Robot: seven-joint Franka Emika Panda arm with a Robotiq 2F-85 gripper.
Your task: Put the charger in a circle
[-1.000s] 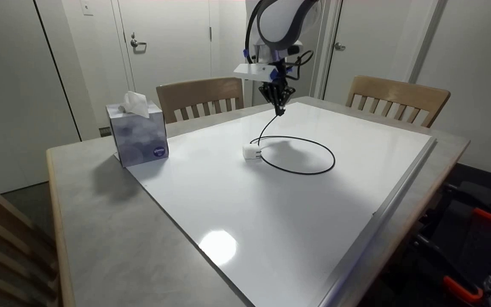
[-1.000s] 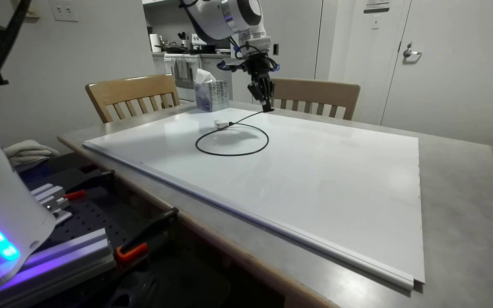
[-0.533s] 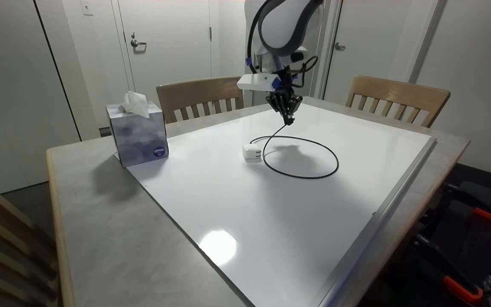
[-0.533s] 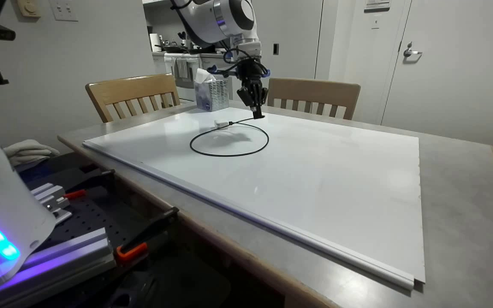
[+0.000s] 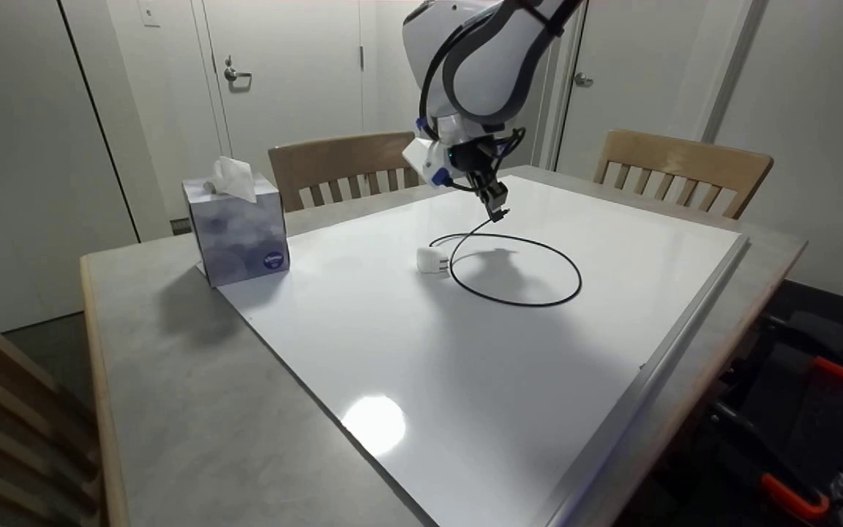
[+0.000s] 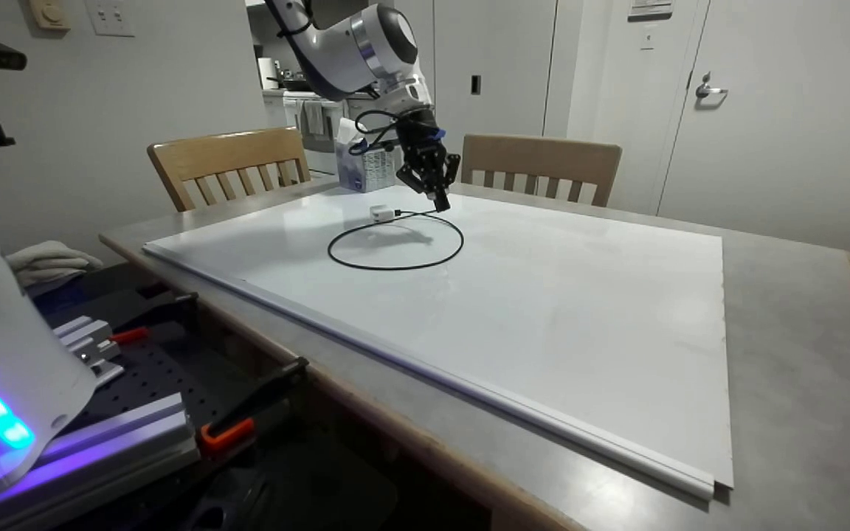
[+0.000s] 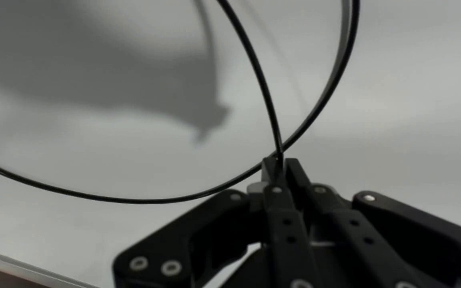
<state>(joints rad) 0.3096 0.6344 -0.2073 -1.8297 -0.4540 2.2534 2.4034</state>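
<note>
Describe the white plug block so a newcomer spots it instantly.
On the grey table lies a large white board, where a black cable loops. Beside the loop, toward the patterned tissue box, sits the white plug block. Only it shows prongs; the cable is thin and dark, the box far bigger.

Glossy board (image 5: 429,351), shiny black cable (image 7: 146,201), plastic-looking plug block (image 5: 431,260); wooden chair (image 5: 341,157), paper tissue (image 5: 235,178), metal door handle (image 5: 238,75)

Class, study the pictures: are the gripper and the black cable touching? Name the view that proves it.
Touching. The wrist view shows the gripper with its jaws closed on the black cable, which runs in between them.
</note>
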